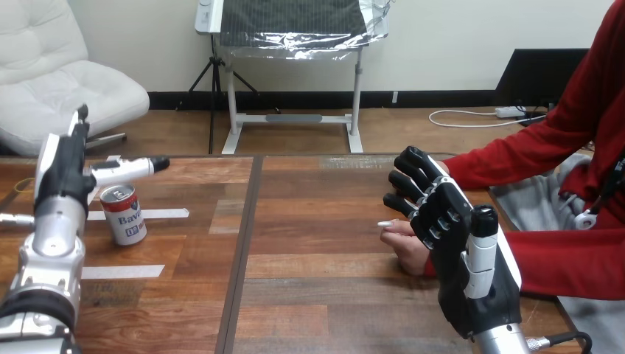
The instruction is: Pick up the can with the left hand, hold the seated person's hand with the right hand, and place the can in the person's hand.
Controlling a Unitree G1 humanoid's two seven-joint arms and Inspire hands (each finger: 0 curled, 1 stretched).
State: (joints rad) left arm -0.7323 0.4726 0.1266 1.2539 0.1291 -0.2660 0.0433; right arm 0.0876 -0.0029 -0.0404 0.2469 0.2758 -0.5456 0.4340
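Observation:
A red-and-white can (124, 215) stands upright on the left part of the wooden table (317, 295). My left hand (63, 173) is raised just behind and left of it, open, with one finger stretched out to the right above the can's top, apart from it. The person's hand (404, 245) rests on the table at the right, partly hidden behind my right hand (451, 247). That hand stands open over and beside it, palm toward me, fingers (407, 183) slightly bent and thumb up. I cannot tell whether the two touch.
Two strips of white tape (158, 214) (121, 271) lie on the table around the can. A dark seam (243, 243) runs down the table between the can and the person's hand. The person's red sleeves (575, 258) reach in from the right.

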